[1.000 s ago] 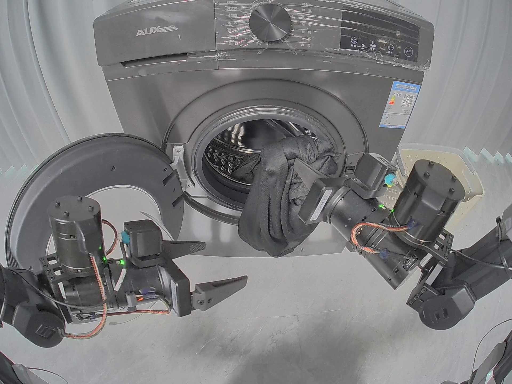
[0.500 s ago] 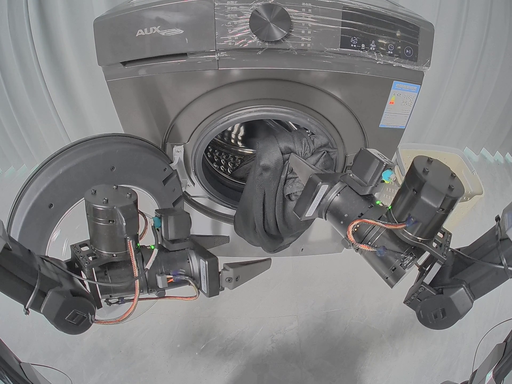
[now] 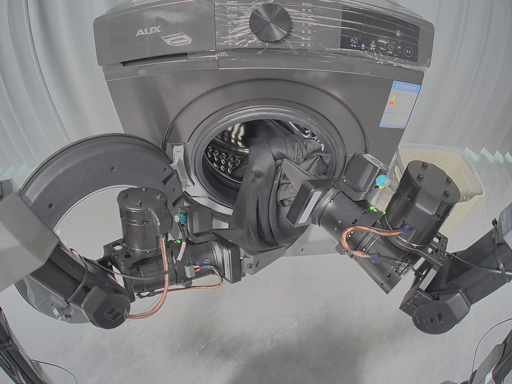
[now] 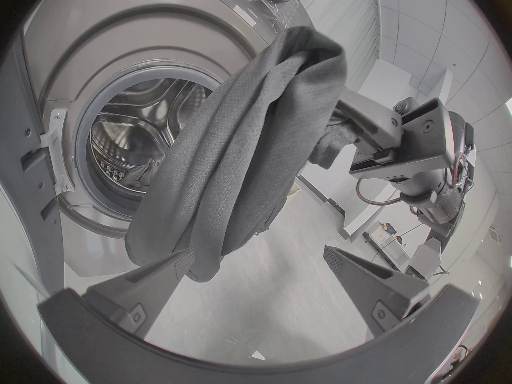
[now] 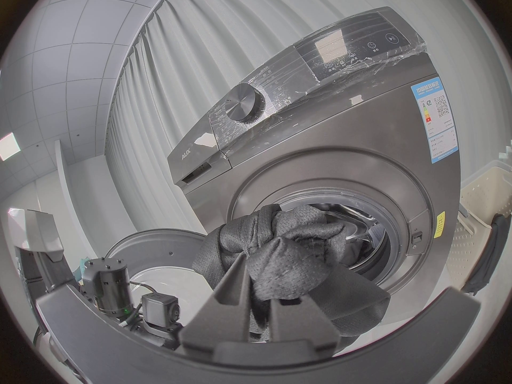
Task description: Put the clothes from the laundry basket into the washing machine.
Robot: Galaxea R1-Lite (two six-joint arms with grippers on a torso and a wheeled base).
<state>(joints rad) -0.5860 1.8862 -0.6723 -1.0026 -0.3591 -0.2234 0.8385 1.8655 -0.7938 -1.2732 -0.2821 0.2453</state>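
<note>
Grey floor, pale curtains behind the washing machine. The right hand clamps the dark garment at the drum mouth; the left hand, wide, has come under its hanging end.

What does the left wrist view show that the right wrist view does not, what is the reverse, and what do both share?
Left wrist view: the left gripper, open, at the dark garment's hanging end; the right gripper seen from the side, shut on that garment; a bit of cloth lying in the drum.
Right wrist view: the laundry basket beside the washing machine, and the blue sticker on its front.
Both: the garment held before the drum.
</note>
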